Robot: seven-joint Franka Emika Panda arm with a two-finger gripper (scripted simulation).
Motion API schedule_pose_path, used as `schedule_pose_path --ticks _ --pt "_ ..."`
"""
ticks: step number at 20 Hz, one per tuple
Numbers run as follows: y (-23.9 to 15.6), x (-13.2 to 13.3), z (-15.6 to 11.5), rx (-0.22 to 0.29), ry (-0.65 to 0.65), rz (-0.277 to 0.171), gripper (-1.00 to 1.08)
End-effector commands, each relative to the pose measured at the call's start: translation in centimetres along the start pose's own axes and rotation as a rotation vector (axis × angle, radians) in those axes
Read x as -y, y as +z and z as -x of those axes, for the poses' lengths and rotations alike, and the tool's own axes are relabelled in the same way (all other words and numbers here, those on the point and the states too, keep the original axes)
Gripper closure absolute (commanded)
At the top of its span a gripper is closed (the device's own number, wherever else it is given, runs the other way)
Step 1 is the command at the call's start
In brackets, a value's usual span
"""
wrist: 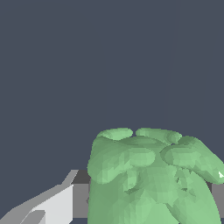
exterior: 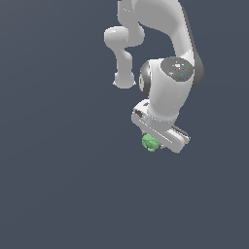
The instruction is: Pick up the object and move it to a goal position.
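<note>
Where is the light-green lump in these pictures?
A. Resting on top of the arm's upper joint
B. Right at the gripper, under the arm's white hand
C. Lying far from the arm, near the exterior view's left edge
B: in the exterior view the green lump sits directly under the gripper, and in the wrist view it fills the picture close to a finger.
</note>
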State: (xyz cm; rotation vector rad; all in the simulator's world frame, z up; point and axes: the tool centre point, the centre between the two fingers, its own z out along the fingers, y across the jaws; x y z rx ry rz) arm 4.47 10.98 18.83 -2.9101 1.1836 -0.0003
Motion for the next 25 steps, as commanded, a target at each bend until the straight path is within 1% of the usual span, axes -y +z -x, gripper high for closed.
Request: schedule_pose_path --ticks 1,8,13,19,25 --pt "-2.7 0.7 1.4 0.000 0.000 0.001 1.08" --pt "-9.8 2.8 5.1 -0.001 0.001 0.001 1.08" --pt "-13.7 4.1 7.1 -0.001 0.001 0.001 1.08" --pt "-16.3 5.0 8.4 0.000 0.000 0.000 1.08" --pt "-17.1 5.4 8.7 0.000 0.000 0.000 1.08"
